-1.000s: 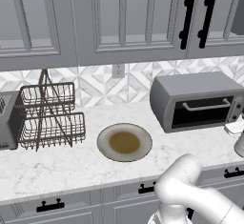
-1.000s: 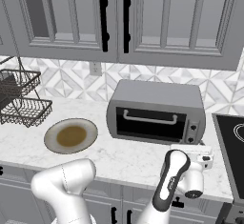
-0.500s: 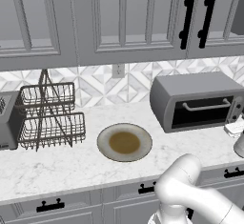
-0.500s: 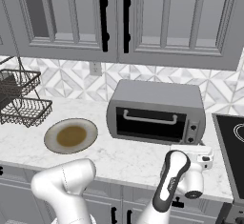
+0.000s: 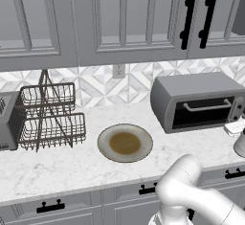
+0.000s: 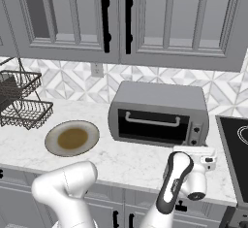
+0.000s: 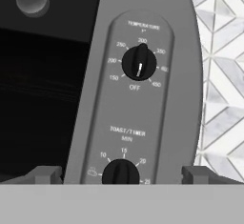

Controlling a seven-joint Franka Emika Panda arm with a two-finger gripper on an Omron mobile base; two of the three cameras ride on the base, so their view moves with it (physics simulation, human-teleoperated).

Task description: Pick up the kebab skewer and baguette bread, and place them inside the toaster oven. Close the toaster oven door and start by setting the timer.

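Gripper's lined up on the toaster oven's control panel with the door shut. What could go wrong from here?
The open gripper straddles the timer knob, and the temperature knob sits just above: drifting up would likely turn the wrong dial. The plate looks bare and the dark door hides the inside, so the food can't be confirmed loaded.

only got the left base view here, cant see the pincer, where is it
Observer: The pincer is open right in front of the toaster oven's control panel, straddling the lower timer knob.
Operator: is it on the knob yet
Observer: Cannot tell contact; the fingertips sit wide to either side of the knob.
Operator: whats the upper knob doing
Observer: The temperature knob has its white mark pointing down toward OFF.
Operator: door shut?
Observer: Yes, in the right base view the toaster oven door is closed with its bar handle across the top.
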